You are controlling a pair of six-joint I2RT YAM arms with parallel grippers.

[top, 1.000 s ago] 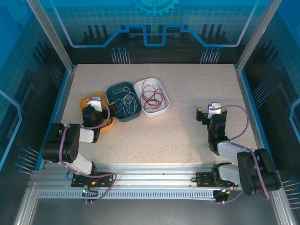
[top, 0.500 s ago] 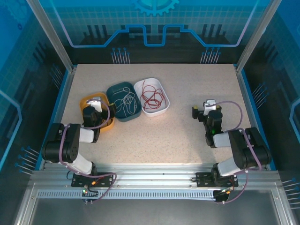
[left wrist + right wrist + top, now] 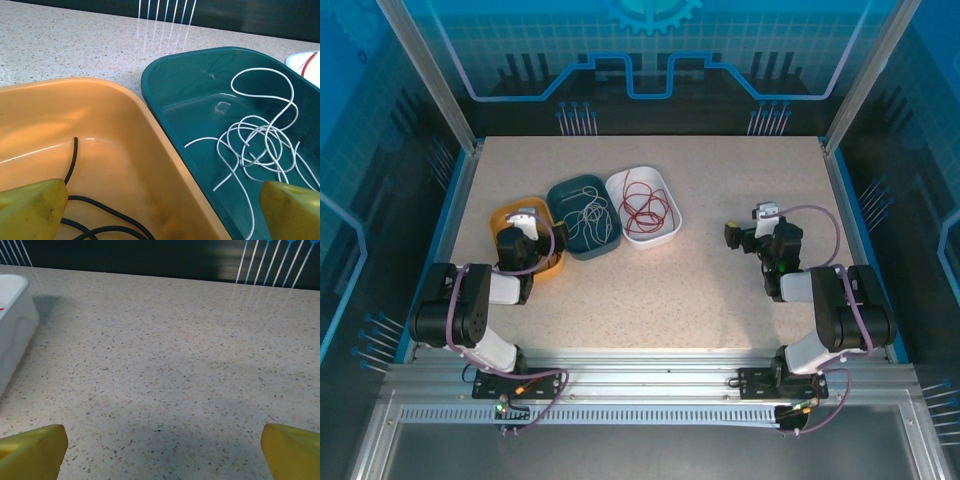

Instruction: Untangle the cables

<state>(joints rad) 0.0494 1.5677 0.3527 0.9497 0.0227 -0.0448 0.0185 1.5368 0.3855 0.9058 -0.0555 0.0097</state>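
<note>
The red cable (image 3: pixel 645 206) lies in loose loops inside the white tray (image 3: pixel 668 187), and in the left wrist view just a sliver of it peeks in at the right edge of the frame. Next to it, the white cable (image 3: pixel 260 142) curls in overlapping coils on the floor of the teal tray (image 3: pixel 170 80), with a single strand running off the bottom of the picture. The black cable (image 3: pixel 74 165) sits in the orange tray (image 3: pixel 60 100). One end climbs the inner wall and the rest bends away under the frame's lower edge, so its full run cannot be traced. From above, the left arm's wrist covers most of that tray's inside. The three trays stand touching in a row in the far-left part of the table (image 3: pixel 720 170), the orange one nearest the left edge. The left gripper (image 3: pixel 528 222) hangs low over the orange tray, its yellow fingertips (image 3: pixel 30 207) cut off at the bottom corners of the wrist view. They are spread wide with nothing between them. The right gripper (image 3: pixel 740 237) is low over bare tabletop toward the right edge, well apart from the trays. Its jaws are also wide and empty, and a corner of the white tray is cropped at the left of its wrist view.
</note>
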